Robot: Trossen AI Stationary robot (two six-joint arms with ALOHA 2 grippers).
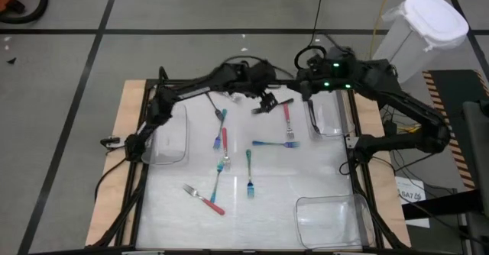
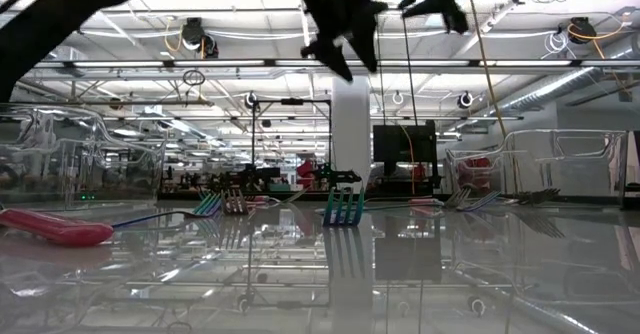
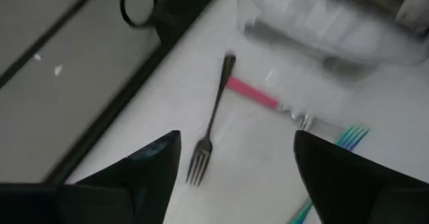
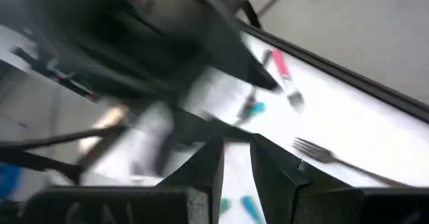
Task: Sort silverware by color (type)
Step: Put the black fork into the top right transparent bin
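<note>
Lying black fork (image 3: pixel 211 120), tines gripperward (image 3: pixel 231 177)

large lab hall: ceiling trusses (image 2: pixel 300 64), taped floor (image 1: pixel 76 26), distant equipment racks (image 2: pixel 290 134).

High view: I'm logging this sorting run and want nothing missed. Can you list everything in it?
Pink-handled forks: three, pink-red, scattered across the table.
Teal-handled forks: at least three, teal-blue, mid-table.
Black forks: at least two, black, one beside the far pink-handled fork.
Clear bins: three, clear, at the left edge, far right edge and near right corner.
Table: one, white top with a wooden border.
Lidded bin: one, white, on the floor beyond the table's far right corner.
Left gripper: one, dark, open, above a black fork.
Right gripper: one, dark, near the far right clear bin.
</note>
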